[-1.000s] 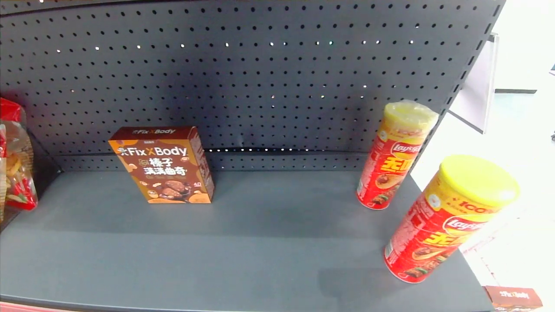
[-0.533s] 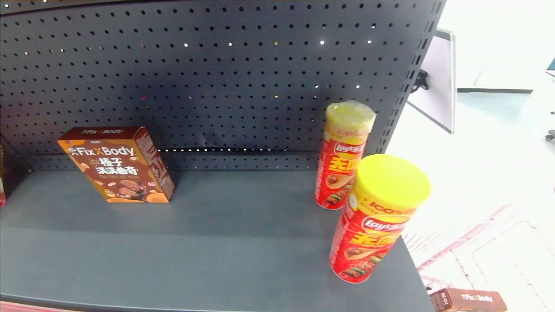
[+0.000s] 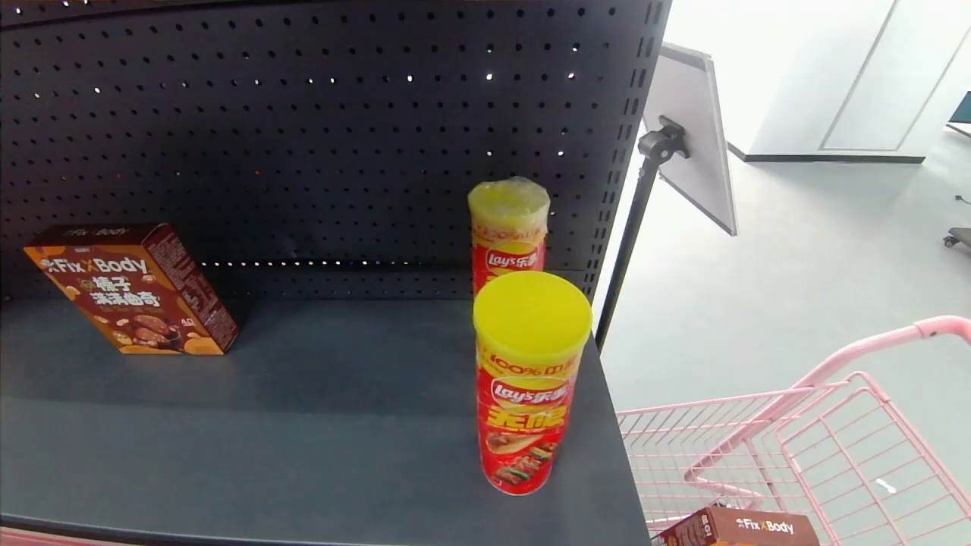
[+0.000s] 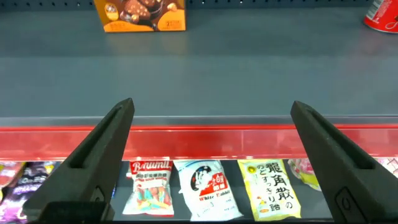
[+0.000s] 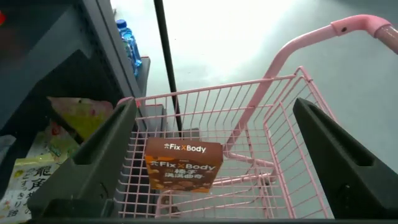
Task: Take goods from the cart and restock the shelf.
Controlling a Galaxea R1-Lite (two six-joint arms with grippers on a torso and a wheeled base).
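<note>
Shelf (image 4: 199,68) before wide left pincer (image 4: 212,106), pink cart (image 5: 354,25) with brown box (image 5: 183,165) under wide right pincer (image 5: 214,102), black pole (image 5: 165,62) near.

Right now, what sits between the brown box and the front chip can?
Nothing: the head view shows bare shelf between the brown box and the front chip can.

A shop: a pegboard-backed shelf (image 3: 303,409) holding snack cans (image 3: 531,379) and a box (image 3: 129,288), beside a pink cart (image 3: 922,329).
</note>
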